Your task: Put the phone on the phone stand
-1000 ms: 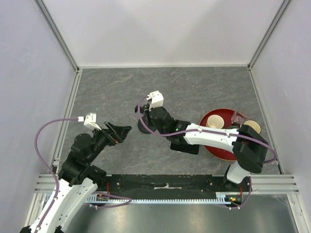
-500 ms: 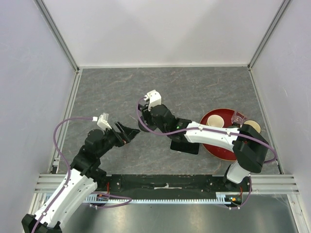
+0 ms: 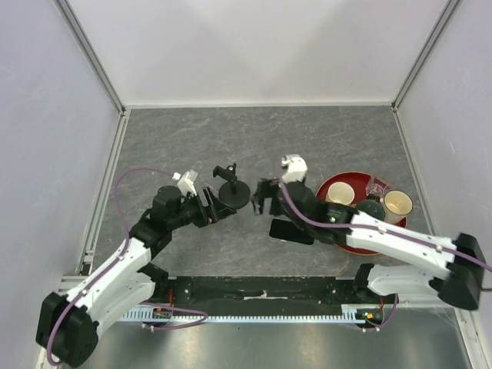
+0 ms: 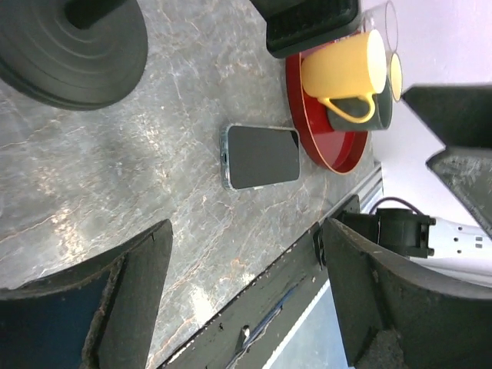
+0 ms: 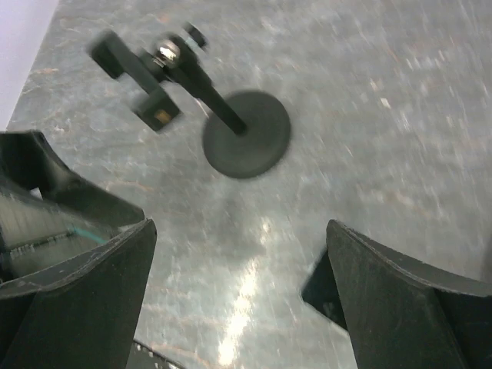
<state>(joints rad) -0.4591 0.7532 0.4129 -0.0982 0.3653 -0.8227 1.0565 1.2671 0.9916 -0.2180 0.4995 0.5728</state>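
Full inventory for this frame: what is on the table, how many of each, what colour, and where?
phone: one, black, flat on the table beside the red tray
phone stand: one, black, upright mid-table, clamp empty
red tray: one, red, right side
mugs: two, yellow, both on the tray, one at its right side
dark cup: one, dark, on the tray
glass: one, clear, tray's far edge
table: one, grey marbled
left gripper: open, left of the stand
right gripper: open, right of the stand
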